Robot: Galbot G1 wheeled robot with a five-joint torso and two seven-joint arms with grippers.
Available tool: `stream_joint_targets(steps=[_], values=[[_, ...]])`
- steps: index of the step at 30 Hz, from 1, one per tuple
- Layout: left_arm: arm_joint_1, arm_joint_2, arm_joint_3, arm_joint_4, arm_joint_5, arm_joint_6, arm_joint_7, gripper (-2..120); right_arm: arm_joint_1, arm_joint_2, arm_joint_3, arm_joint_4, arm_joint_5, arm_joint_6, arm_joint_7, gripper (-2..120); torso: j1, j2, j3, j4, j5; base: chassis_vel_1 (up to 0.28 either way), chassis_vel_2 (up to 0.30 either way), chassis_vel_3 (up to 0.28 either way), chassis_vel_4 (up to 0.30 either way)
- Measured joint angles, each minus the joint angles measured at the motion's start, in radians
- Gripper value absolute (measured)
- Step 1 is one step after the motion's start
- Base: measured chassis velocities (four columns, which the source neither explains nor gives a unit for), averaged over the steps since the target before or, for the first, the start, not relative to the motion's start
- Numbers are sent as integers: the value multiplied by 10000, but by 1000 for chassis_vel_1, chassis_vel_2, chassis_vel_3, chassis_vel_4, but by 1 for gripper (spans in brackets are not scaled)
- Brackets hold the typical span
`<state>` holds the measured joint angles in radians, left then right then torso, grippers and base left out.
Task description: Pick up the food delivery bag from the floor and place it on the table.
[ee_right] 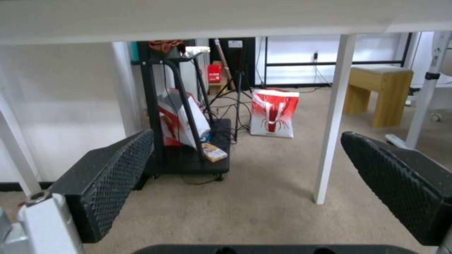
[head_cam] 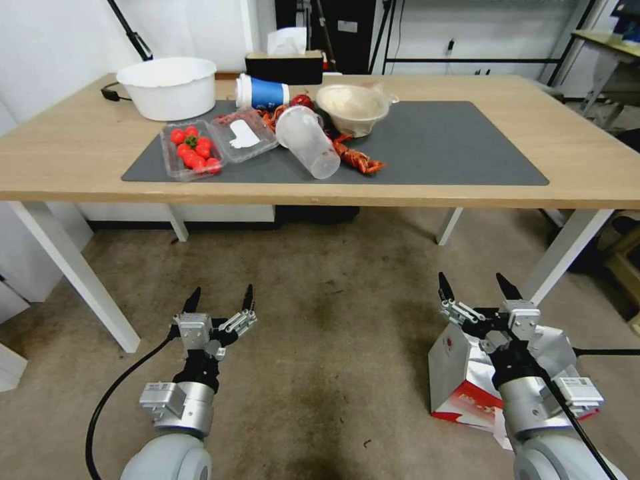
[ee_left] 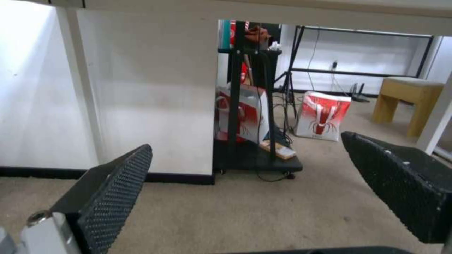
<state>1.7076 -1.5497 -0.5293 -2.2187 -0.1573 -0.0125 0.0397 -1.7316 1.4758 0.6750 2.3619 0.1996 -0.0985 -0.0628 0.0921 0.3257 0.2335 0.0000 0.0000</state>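
Both pincers stood wide apart and empty: the right gripper (head_cam: 473,288) hung directly above the food delivery bag (head_cam: 460,380), a large white paper bag with red lower panels, a small round red logo and silver foil lining; the left gripper (head_cam: 220,300) hovered well to the left of that bag, over bare ground.

By size, the long light-wood table (head_cam: 587,153) with white legs stood beyond the bag and higher. The stained beige-grey floor (head_cam: 333,320) ran beneath it. The dark grey mat (head_cam: 453,147) lay on the tabletop, its right half bare. Behind the mat's left end sat a white round tub (head_cam: 170,87), near its middle a clear lidded bowl (head_cam: 353,107) and a tipped clear plastic cup (head_cam: 308,141), and at its left end a blue paper cup (head_cam: 261,92) and a clear punnet of red cherry tomatoes (head_cam: 192,150).

The bag sat crumpled and leaning on the floor, partly hidden by the right arm, and I could not make out its handles. A grip on loose paper could tear or slip, I judged. A lift could also catch the table's edge.
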Motion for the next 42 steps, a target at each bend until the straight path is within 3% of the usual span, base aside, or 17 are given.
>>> stream_joint_targets(steps=[38, 42], values=[[48, -21, -9, -46, 28, -22, -8, 100, -31, -174, 8, 16, 42, 12, 2, 100, -381, -1453, -1068, 0, 0, 0, 0, 0, 0], [48, -41, -10, -44, 46, -21, -6, 100, -18, -202, 18, -13, 66, 12, 7, 100, -449, -1803, -1348, 0, 0, 0, 0, 0, 0]])
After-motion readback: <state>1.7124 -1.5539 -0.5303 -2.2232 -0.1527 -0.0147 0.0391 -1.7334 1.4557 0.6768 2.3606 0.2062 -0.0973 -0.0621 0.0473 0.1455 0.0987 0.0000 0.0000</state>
